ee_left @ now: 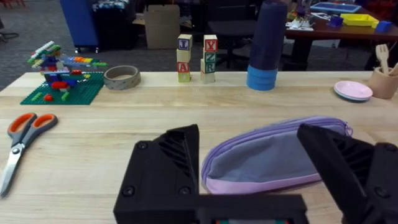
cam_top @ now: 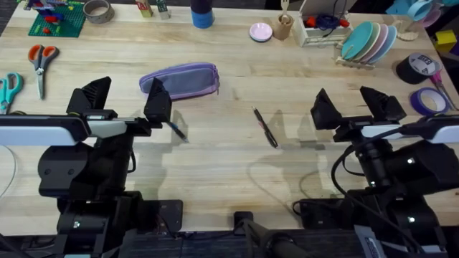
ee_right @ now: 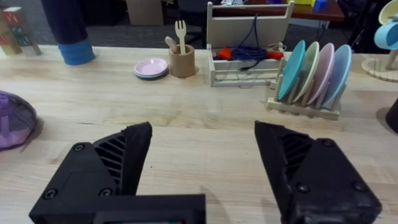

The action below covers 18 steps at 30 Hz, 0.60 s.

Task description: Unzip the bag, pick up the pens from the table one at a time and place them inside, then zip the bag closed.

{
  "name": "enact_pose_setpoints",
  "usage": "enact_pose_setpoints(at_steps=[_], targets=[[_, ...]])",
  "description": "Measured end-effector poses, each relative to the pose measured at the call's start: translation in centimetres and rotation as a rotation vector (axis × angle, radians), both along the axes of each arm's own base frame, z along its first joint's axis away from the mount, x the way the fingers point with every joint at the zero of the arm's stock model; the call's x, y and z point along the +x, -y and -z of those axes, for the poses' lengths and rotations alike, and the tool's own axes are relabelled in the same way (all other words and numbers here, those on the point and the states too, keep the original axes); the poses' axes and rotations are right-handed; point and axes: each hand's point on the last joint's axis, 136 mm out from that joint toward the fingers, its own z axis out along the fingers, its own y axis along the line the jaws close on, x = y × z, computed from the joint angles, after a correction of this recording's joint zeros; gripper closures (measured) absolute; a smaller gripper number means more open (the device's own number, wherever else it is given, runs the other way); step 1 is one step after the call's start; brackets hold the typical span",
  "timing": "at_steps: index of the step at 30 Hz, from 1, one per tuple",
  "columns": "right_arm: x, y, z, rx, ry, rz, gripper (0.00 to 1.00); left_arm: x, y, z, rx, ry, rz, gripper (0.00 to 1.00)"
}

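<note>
Bag (cam_top: 181, 79) lies zipped closed on the table (cam_top: 215, 165), a little left of centre, ahead of your left gripper (cam_top: 122, 100), whose fingers are spread wide and empty. One pen (cam_top: 265, 127) lies mid-table, another (cam_top: 177, 130) near the left gripper. Your right gripper (cam_top: 353, 106) is wide open, empty.

We see the bag (cam_top: 183, 79), a lavender fabric pouch, lying lengthwise on the light wooden counter (cam_top: 237, 172) with its zipper closed and its grey side showing. 1 thin black pen (cam_top: 265, 128) lies flat on bare wood near the middle of the counter, angled, well apart from the bag. A 2nd pen (cam_top: 177, 130) lies just below the bag's left end.
</note>
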Motion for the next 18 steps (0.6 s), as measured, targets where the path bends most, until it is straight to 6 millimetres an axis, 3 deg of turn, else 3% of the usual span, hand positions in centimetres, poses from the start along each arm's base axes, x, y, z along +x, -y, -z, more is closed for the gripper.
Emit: enact_pose_setpoints(at_steps=[18], targets=[[0.02,0.21,-0.07,-0.001,0.003,0.012,0.005,0.0,-0.01,-0.03,0.0,0.001,0.0,0.008]])
